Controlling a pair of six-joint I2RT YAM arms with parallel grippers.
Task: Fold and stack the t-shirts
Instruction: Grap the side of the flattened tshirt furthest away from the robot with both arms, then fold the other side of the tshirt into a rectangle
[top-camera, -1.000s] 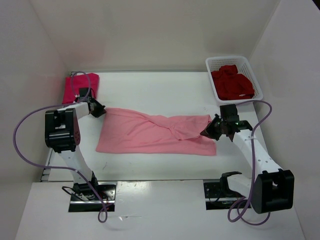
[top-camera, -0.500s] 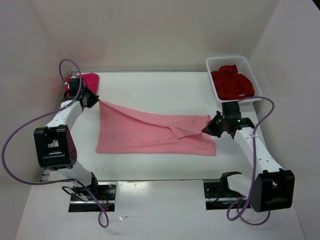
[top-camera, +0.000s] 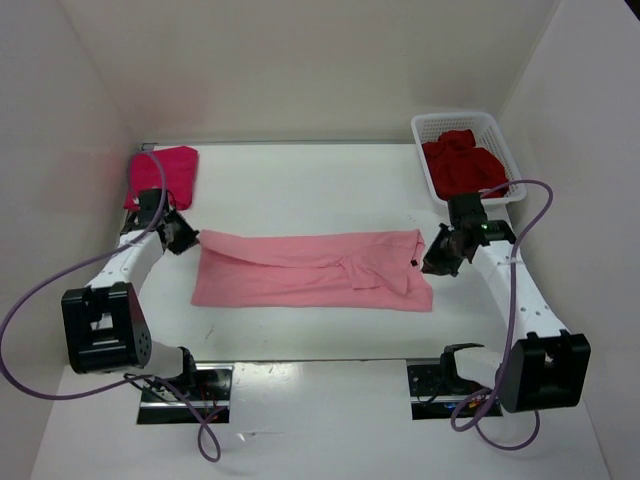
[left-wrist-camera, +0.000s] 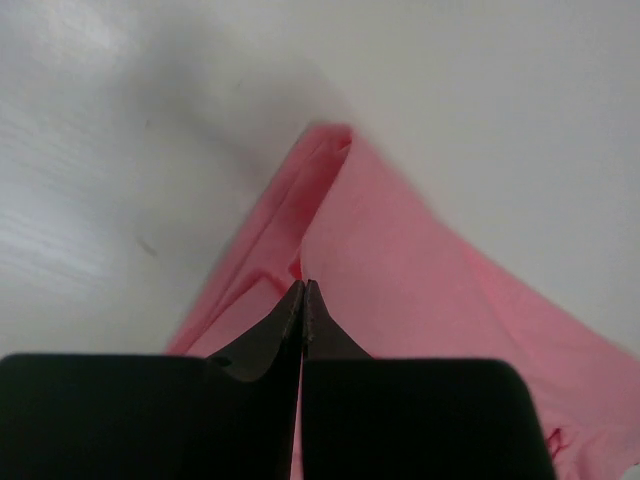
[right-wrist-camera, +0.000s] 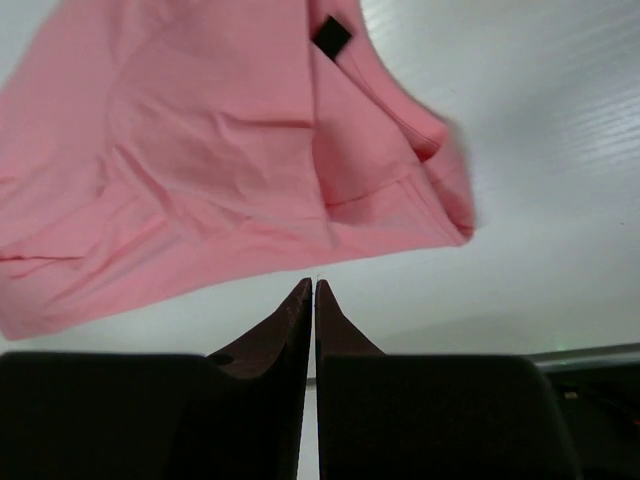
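Wrist and top views show: left claw (left-wrist-camera: 303, 285) pinches pink shirt (left-wrist-camera: 400, 300); right claw (right-wrist-camera: 313, 283) closed, empty.

Both the left arm (top-camera: 128, 258) and the right arm (top-camera: 512, 292) are built of white tubular links with boxy black joint housings. A purple cable (top-camera: 521, 182) loops off each. Shiny metal base plates (top-camera: 185, 390) anchor them, and a black bracket (top-camera: 462, 352), perhaps a clamp, sits at the right base. The left gripper (left-wrist-camera: 303, 284) and right gripper (right-wrist-camera: 313, 282) have matte black fingers (right-wrist-camera: 270, 335) that taper to thin points.
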